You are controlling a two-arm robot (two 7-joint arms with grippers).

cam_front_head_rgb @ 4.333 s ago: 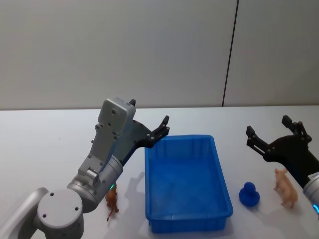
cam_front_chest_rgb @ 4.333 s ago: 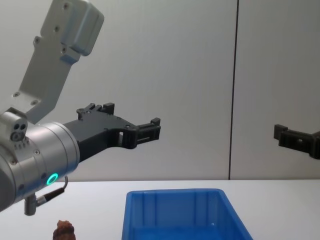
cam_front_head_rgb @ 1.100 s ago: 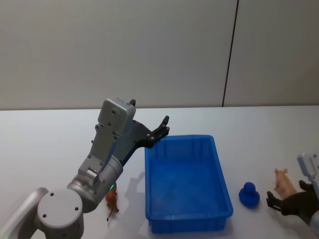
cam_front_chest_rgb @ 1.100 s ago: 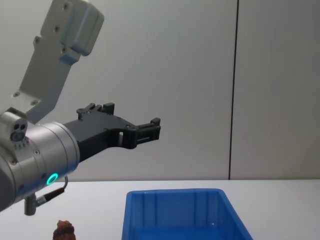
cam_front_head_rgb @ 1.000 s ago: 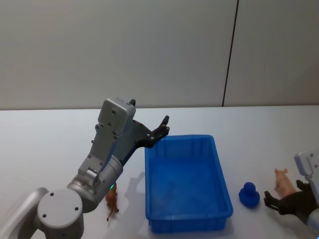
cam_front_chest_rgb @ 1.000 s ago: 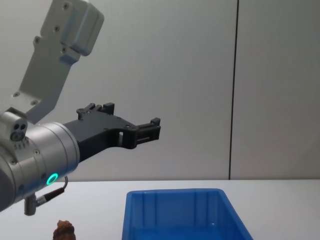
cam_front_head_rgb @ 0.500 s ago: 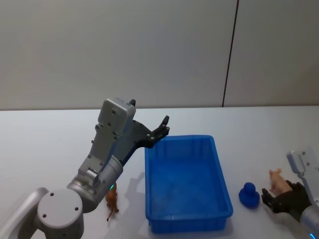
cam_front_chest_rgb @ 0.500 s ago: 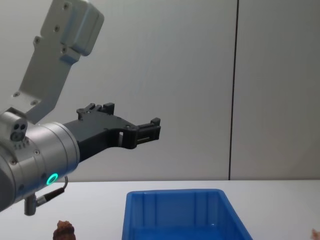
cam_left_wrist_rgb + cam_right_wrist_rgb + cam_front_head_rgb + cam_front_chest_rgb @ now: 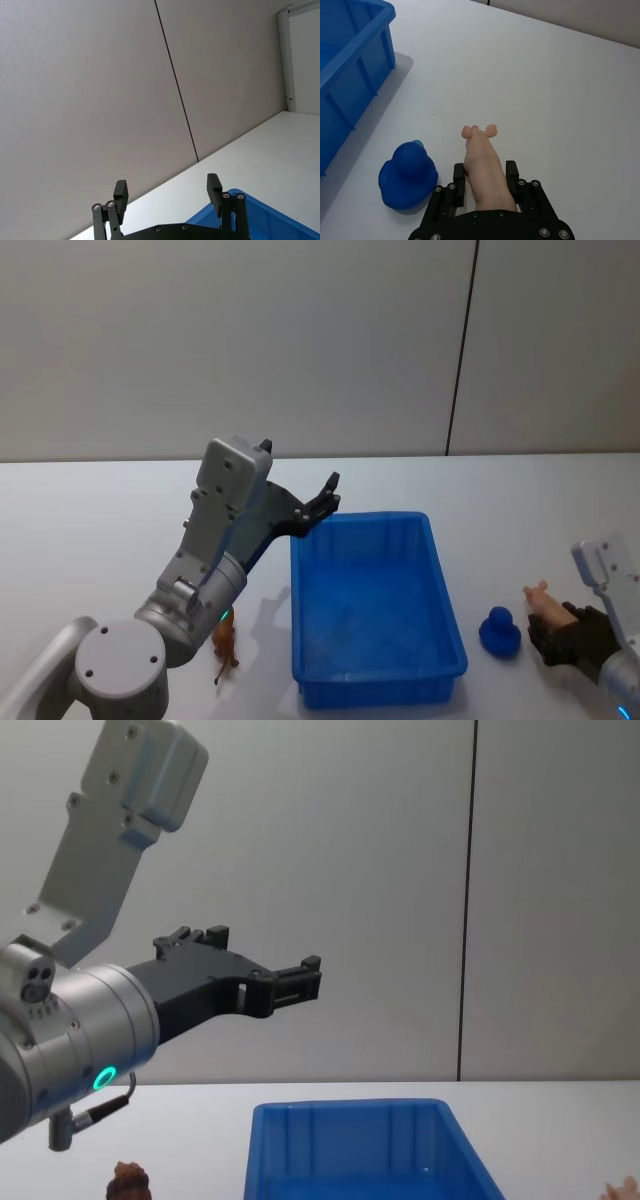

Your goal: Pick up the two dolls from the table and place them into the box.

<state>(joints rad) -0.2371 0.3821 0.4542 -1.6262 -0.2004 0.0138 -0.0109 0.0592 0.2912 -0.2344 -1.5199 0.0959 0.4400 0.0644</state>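
Grip on the pig [image 9: 545, 602] comes from the right claw [image 9: 485, 171], whose two fingers are clamped on its flanks with the snout poking out past the tips; taking the body rather than the legs looks the steadier choice for a lumpy toy; whether its feet are clear of the counter [image 9: 80, 530] I cannot tell. Pig and claw are right of the box [image 9: 380, 692], apart from it, with a blue duck [image 9: 499, 630] in between, just beside the pig; the carry will likely need height to clear the duck and the thick rim. Left claw [image 9: 166, 189] hangs raised by the box's far left corner, fingers spread and holding nothing, out of the right arm's way; the brown doll [image 9: 224, 640] stands untouched on the counter left of the box; nothing lies in the box yet.
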